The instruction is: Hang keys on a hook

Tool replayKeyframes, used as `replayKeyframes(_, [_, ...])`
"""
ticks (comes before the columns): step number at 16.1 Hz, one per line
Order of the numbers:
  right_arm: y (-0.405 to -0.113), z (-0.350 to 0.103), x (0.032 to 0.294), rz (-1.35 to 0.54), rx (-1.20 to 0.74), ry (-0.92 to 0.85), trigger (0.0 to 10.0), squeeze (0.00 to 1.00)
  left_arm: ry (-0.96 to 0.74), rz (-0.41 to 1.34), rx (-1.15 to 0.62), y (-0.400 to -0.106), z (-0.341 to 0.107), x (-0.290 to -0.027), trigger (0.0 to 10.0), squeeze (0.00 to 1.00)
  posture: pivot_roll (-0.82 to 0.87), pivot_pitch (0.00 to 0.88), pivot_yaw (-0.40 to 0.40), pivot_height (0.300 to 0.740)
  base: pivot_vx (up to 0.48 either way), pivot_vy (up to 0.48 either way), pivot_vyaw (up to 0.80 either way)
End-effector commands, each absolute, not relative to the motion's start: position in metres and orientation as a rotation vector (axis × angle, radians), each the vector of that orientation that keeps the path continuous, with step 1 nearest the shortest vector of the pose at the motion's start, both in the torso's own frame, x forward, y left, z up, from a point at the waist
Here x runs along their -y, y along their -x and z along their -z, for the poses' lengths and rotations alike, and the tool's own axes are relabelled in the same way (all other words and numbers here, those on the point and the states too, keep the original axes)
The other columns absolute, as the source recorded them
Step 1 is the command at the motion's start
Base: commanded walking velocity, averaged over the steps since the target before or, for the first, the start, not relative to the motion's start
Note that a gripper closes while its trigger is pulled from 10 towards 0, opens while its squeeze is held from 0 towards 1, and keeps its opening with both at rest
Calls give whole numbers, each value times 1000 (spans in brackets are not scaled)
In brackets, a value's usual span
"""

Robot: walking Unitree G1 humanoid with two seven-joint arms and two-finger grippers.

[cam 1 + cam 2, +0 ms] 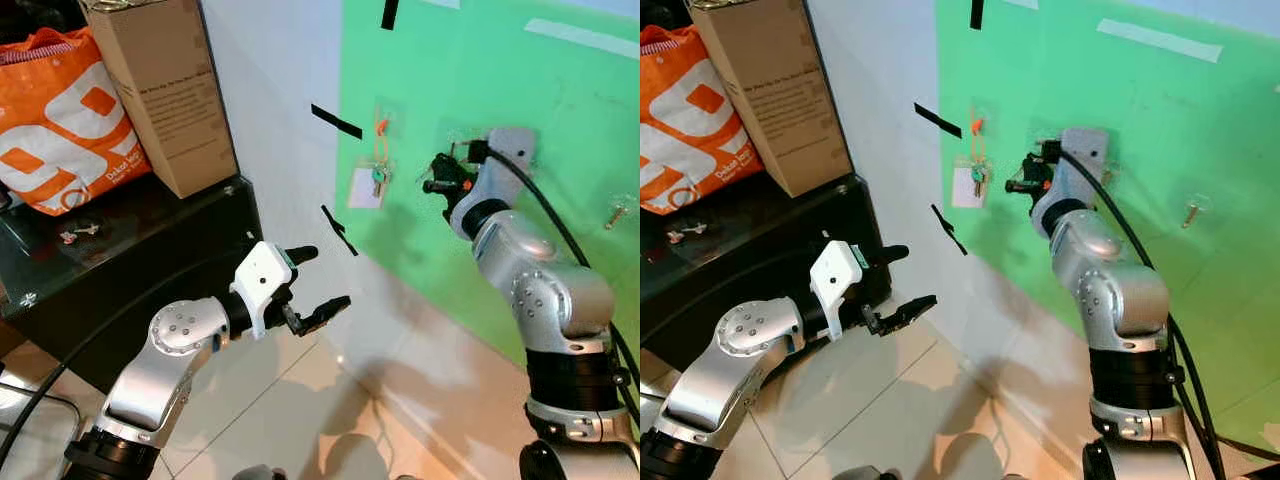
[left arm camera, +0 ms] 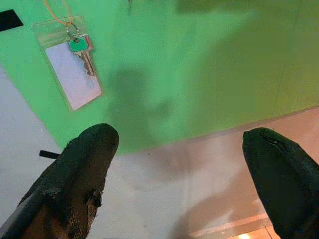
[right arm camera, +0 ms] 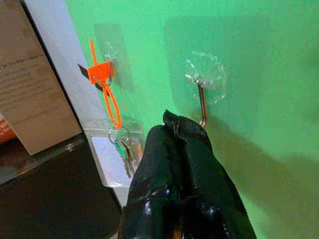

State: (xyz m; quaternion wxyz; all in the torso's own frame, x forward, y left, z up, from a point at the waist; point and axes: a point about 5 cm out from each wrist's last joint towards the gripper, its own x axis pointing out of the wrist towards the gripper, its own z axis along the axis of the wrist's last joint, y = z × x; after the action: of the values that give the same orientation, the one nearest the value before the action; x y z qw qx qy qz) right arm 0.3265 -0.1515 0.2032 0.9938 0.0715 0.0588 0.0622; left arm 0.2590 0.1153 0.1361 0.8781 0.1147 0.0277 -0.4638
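Low and near, left gripper (image 1: 318, 278) spread open, holding nothing. Farther right, right gripper (image 3: 175, 123) pressed shut, empty, near a clear hook (image 3: 203, 102). Left of it, keys (image 3: 124, 149) hanging from orange loop (image 3: 101, 72) on green wall (image 1: 560, 120).

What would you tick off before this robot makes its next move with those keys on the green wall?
1. Keys hanging on the wall: ok, they dangle from an orange loop on a clear stick-on hook.
2. Right gripper free of the keys: ok, its fingers are shut together with nothing between them, beside the keys.
3. Second hook undisturbed: cannot tell, the right gripper's tips are right at its lower end.
4. Left gripper out of the way: ok, it is open, low down and away from the wall.
5. Cardboard box and orange bag on the black cabinet: ok, well aside from both arms.
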Motion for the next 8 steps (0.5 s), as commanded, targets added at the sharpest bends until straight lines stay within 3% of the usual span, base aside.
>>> replayKeyframes(1, [-325,-199,154,-116,-129,-163,10000,0,-266,968,-47,-260,-139,-115,10000,0,-52,0,66,740,0,0,0])
replayKeyframes(7, [-322,-185,152,-145,-235,-338,10000,0,-266,966,-50,-260,-139,-116,10000,0,-52,0,70,740,0,0,0])
replayKeyframes(8, [-320,-179,149,-166,-282,-432,10000,0,-267,968,-52,-260,-139,-117,10000,0,-52,0,71,740,0,0,0])
